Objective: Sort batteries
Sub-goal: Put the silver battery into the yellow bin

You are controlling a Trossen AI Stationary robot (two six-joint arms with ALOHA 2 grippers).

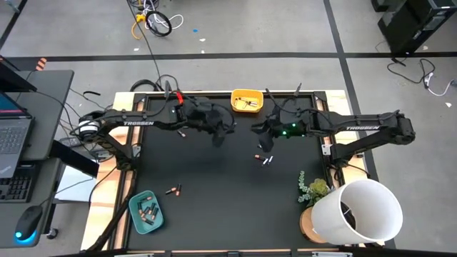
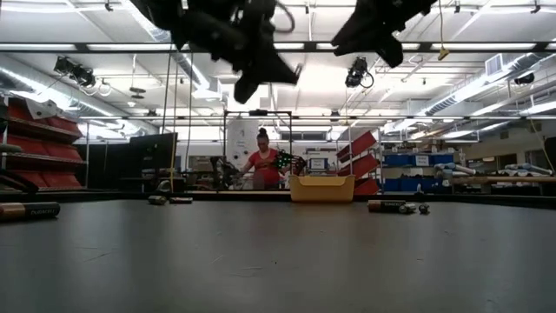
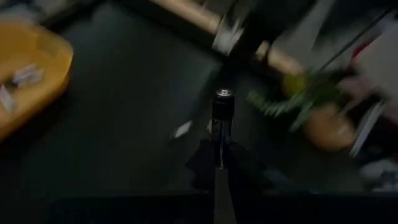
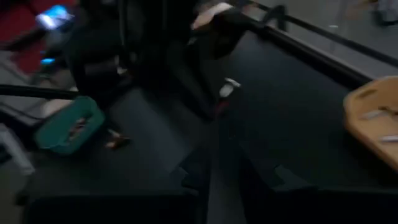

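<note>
My left gripper (image 1: 218, 137) hangs above the table's far middle, shut on a dark battery (image 3: 222, 111) with a silver cap. My right gripper (image 1: 265, 145) hangs just to its right, also above the table. In the right wrist view a silvery-white battery with a red end (image 4: 227, 90) shows just ahead of the right gripper (image 4: 214, 146). I cannot tell whether the gripper touches it. The yellow tray (image 1: 246, 101) sits at the far edge and holds a few batteries. The teal tray (image 1: 146, 212) at the near left holds several. My left gripper pinches the dark battery by its rear end (image 3: 219, 138) between its two fingers. The battery lies along the fingers and sticks out past them, silver cap (image 3: 224, 94) foremost. The fingers slant down from the table's left. The battery is lifted clear of the table.
Loose batteries lie on the black table below the grippers (image 1: 264, 159), at the near left (image 1: 173, 190) and at the far left (image 1: 181, 133). A white bucket (image 1: 364, 210) and a small plant (image 1: 313, 189) stand at the near right corner. A person (image 2: 263, 163) stands in the room beyond.
</note>
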